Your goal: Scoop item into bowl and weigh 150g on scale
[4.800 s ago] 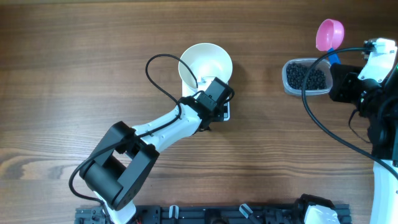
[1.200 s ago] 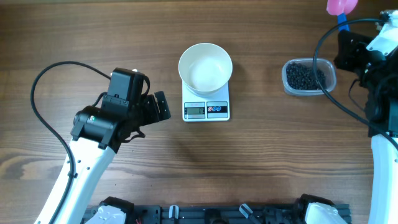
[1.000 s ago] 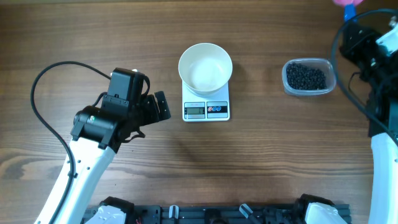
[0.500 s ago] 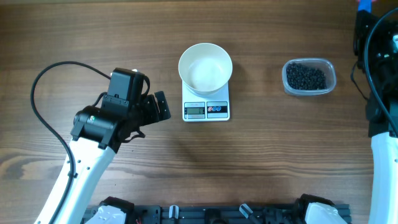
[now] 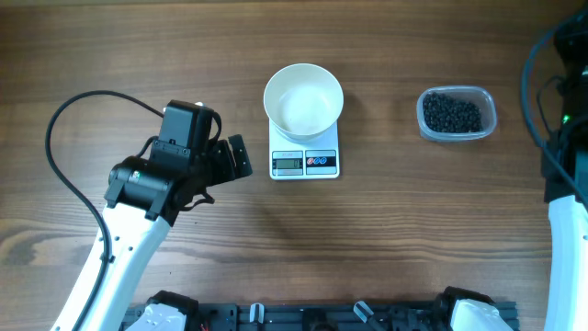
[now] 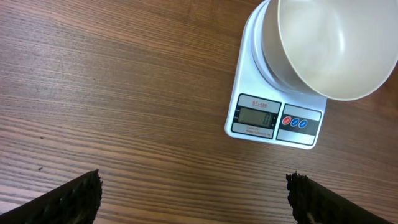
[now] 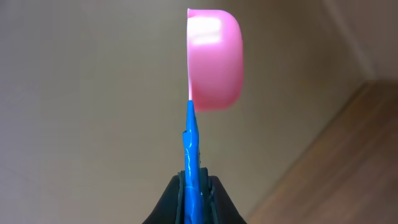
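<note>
Overhead first: the white bowl [image 5: 303, 99] sits on the back half of the little white scale [image 5: 305, 163], top-middle of the frame, and it looks empty. The black beads [image 5: 452, 113] are all in the clear plastic tub [image 5: 491, 124], upper right, well apart from the scale. The left end effector [image 5: 234, 158] hangs just left of the scale with its fingers spread and nothing between them. The right arm [image 5: 562, 165] shows too, along the right edge of the wooden tabletop [image 5: 413, 230].

Left wrist cam: the two dark fingertips sit in the bottom corners, wide apart, with bare wood between them. The scale is upper right with the bowl overhanging it. There's tiny red print above the grey display that reads like "SF-400". The display digits are too faint to read. Red and blue round buttons sit beside it.

Right wrist cam: the right end effector [image 7: 193, 194] is pressed together on the blue handle of the pink scoop [image 7: 214, 59]. The scoop stands upright on edge in front of a plain beige wall.
</note>
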`<state>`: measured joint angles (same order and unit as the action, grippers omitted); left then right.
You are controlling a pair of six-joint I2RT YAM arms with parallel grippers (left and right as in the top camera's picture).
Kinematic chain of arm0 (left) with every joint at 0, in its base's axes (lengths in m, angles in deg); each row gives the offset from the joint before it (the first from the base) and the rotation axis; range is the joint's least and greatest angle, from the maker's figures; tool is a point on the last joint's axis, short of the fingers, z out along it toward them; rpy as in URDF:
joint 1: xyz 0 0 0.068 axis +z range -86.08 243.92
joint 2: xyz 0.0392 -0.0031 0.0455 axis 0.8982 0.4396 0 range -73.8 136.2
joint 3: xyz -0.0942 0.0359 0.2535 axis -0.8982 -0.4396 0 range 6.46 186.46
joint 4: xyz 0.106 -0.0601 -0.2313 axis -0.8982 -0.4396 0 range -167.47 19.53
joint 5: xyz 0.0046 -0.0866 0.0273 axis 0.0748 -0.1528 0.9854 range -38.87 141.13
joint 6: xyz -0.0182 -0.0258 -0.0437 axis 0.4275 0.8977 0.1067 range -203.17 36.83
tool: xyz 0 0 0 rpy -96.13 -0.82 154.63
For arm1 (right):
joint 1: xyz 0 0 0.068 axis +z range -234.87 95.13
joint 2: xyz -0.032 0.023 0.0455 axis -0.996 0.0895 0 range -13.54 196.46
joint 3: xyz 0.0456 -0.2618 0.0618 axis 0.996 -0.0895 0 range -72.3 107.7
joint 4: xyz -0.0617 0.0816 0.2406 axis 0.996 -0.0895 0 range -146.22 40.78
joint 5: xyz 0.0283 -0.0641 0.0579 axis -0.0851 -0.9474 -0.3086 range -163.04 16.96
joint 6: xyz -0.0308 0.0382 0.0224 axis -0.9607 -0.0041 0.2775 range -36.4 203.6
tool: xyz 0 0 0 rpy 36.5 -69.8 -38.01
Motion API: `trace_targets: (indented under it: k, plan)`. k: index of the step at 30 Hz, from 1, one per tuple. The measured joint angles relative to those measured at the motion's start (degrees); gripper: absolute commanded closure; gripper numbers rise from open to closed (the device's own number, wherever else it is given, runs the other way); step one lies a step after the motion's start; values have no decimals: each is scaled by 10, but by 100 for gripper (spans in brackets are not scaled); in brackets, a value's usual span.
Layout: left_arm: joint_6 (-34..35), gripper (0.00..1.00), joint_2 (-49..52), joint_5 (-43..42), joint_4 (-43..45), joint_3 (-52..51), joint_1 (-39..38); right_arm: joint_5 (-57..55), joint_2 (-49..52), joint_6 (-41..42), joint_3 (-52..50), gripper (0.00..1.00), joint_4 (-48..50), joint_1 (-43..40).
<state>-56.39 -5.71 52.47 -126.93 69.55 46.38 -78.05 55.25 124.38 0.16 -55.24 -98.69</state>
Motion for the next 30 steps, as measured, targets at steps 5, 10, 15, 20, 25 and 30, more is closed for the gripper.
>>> trace_targets:
  k: [5,10,15,20,25,30]
  plan:
    - [0,0,0,0,0,0,0,-2,0,-94,0,96,-18,0]
    - [0,0,0,0,0,0,0,-2,6,-152,0,96,-17,0]
    - [0,0,0,0,0,0,0,0,25,-170,0,96,-17,0]
    - [0,0,0,0,0,0,0,25,25,-174,0,96,-26,0]
    - [0,0,0,0,0,0,0,105,24,-176,0,96,-94,0]
    - [0,0,0,0,-1,0,0,195,24,-177,0,96,-169,0]
